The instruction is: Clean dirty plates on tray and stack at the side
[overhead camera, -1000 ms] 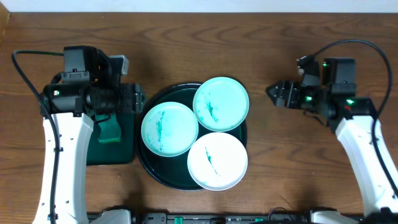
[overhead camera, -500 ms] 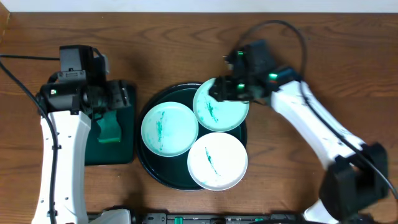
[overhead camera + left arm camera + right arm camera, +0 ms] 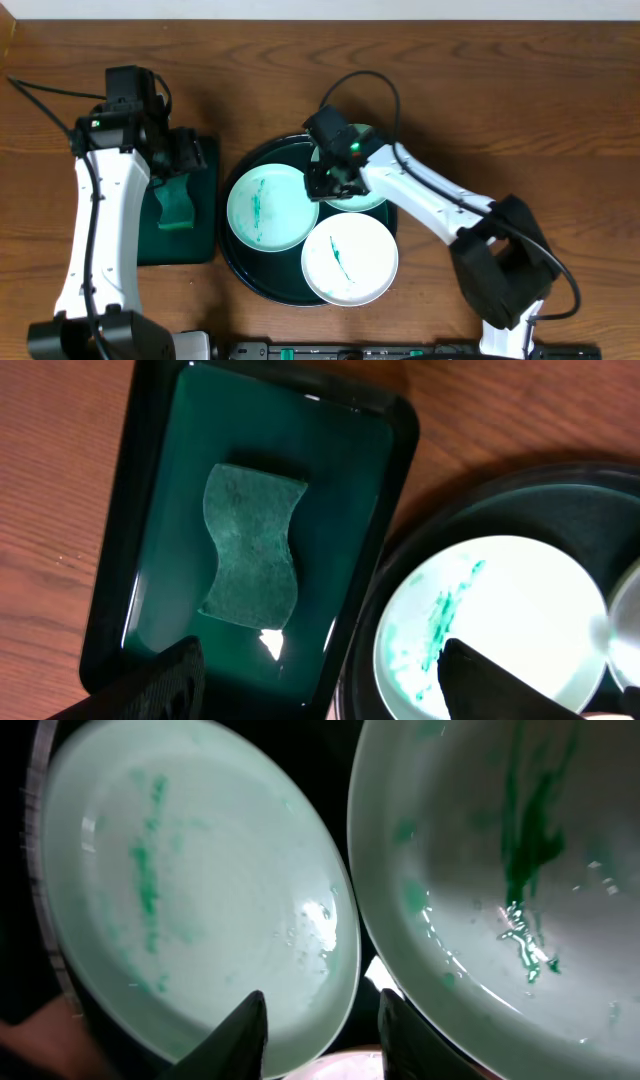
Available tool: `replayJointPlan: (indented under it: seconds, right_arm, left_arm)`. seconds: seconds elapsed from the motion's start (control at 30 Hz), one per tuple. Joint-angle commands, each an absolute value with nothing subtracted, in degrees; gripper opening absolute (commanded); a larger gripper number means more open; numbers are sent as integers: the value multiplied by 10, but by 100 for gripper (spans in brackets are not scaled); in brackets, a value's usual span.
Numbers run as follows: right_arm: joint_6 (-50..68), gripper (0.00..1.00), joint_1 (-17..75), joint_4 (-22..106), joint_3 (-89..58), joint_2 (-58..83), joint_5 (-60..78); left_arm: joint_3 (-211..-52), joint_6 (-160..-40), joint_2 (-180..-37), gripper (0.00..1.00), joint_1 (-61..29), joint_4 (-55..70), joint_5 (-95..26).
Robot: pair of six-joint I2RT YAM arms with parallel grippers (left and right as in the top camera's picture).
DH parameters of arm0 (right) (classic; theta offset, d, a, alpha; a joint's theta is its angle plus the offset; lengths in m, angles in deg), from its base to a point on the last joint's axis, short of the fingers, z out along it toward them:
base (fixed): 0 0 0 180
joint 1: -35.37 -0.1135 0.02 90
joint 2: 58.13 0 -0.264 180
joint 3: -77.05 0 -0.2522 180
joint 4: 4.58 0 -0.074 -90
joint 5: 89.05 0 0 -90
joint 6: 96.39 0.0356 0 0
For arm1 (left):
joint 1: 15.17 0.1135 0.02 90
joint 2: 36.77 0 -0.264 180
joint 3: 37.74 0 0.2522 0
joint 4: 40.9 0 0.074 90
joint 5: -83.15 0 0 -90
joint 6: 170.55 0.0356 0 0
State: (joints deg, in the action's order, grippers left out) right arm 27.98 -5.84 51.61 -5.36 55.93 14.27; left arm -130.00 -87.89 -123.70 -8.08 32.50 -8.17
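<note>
- Black right gripper (image 3: 320, 183), just swung in from right, over adjoining smeared mint round plates (image 3: 272, 207) on large round dark-green tray (image 3: 232, 265); jaws narrowing, still parted.
- Left gripper (image 3: 322, 685) open, moving over the sponge tray; wiping unstarted.

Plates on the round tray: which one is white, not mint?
The front plate, nearest the overhead view's bottom edge; the other two are pale mint.

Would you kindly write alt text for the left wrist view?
A green sponge lies in a rectangular dark green tray beneath the open left gripper. To the right, a pale plate with teal smears sits on the round tray.
</note>
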Motion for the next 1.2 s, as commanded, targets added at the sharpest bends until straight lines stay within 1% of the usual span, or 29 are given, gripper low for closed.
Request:
replayJointPlan:
  seconds: [0.0,0.1,0.3,0.63,0.8,0.87,0.9,1.17]
  right_arm:
    - [300,31,-77,518,-45,579,108]
    - [300,27,-84,518,-45,589,98]
    - [300,24,-84,514,-45,608,97]
    - [300,24,-88,495,-45,624,80]
    - [300,15,-86,490,-45,645,96]
    - [300,8,-84,490,-45,645,100]
    - [300,1,-84,490,-45,645,100]
    - [299,1,-84,490,-45,645,100]
  left_arm:
    - [-1311,-884,-1248,75,-78,326,-75]
    - [-1311,-883,-1250,75,-78,326,-75]
    - [-1311,-883,-1250,75,-78,325,-74]
    - [-1311,-881,-1252,75,-78,318,-71]
    - [-1304,-881,-1252,75,-78,309,-32]
    - [-1296,-881,-1252,75,-78,304,-27]
    - [-1292,-881,-1252,75,-78,301,-27]
    - [-1277,-881,-1293,75,-78,298,-27]
